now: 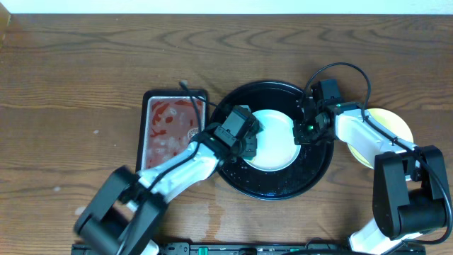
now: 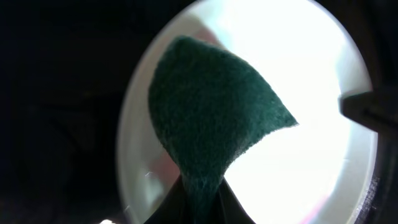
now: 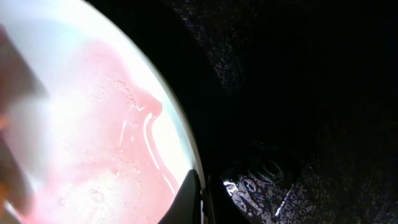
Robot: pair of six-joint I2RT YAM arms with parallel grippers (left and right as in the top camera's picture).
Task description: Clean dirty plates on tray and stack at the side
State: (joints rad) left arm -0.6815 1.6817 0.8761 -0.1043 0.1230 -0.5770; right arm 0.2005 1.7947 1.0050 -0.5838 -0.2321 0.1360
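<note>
Holds green scouring pad (image 2: 211,118) in left jaws over pale plate (image 1: 276,149) on black tray (image 1: 311,173); pinches plate's rim with right jaws.

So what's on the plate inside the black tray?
The left hand's green scouring pad and a pink watery smear. The pad hides the plate surface beneath it.

Shows pale plate (image 1: 272,145) on black tray (image 1: 283,185), left gripper (image 1: 251,142) at its left edge, right gripper (image 1: 303,131) at its right; yellow plate (image 1: 396,122) beside tray.
</note>
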